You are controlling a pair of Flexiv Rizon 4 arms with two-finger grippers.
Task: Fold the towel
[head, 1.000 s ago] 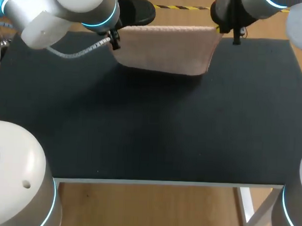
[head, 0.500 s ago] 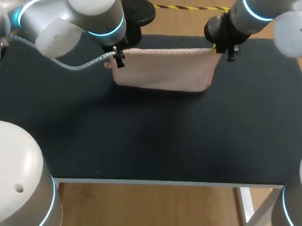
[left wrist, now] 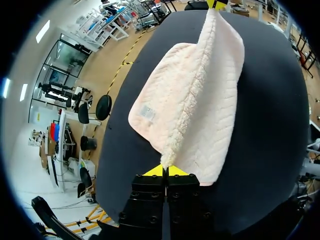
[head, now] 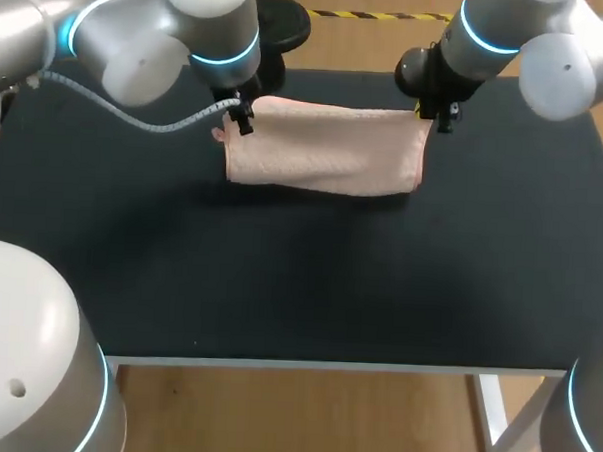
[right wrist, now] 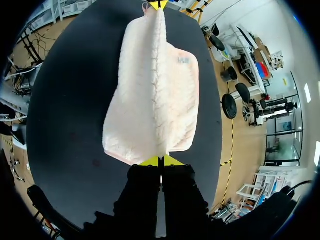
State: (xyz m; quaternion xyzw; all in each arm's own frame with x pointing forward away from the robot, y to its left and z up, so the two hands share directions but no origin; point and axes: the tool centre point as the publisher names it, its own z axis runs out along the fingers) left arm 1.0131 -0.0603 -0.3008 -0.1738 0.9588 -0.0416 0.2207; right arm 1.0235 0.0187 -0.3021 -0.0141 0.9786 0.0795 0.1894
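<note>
The left gripper [left wrist: 165, 171] is pinched tight on one end of the towel's [head: 325, 152] top edge. The right gripper [right wrist: 160, 161] is pinched tight on the other end. The pink towel is stretched between them near the back of the black table [head: 279, 285]. A moment ago it hung higher and farther back. Now both arms have come down and forward, so its lower part lies on the table. I think the fold is nearly laid down.

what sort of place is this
Probably a robotics lab bench: the left gripper and right gripper each pinch a corner of a pink towel at a black table.
</note>
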